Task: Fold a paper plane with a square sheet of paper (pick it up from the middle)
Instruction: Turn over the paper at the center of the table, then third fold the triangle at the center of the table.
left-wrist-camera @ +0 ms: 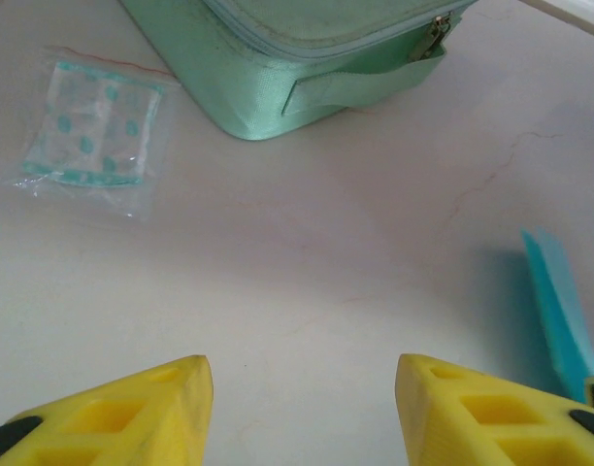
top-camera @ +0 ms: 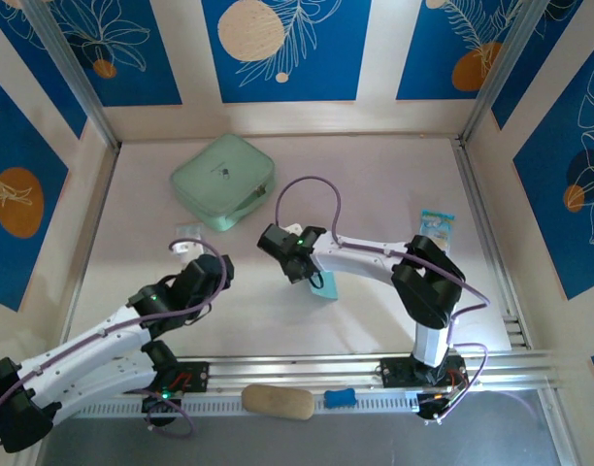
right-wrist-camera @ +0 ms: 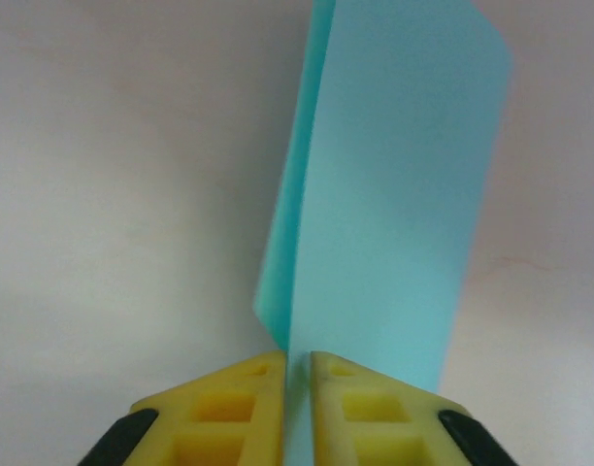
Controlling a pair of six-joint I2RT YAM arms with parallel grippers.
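One folded square sheet of paper (right-wrist-camera: 394,194) is by the right end effector (right-wrist-camera: 297,361), standing up just ahead of its fingers. The left end effector (left-wrist-camera: 302,374) is spread above the table (left-wrist-camera: 278,262); farther ahead of it lie one dotted packet (left-wrist-camera: 93,131) and one mint-green case (left-wrist-camera: 278,78).

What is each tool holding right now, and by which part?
Right tool holds nothing, its fingers parted at the near edge of the folded blue paper sheet, by the crease. Left tool stands open, holding nothing.
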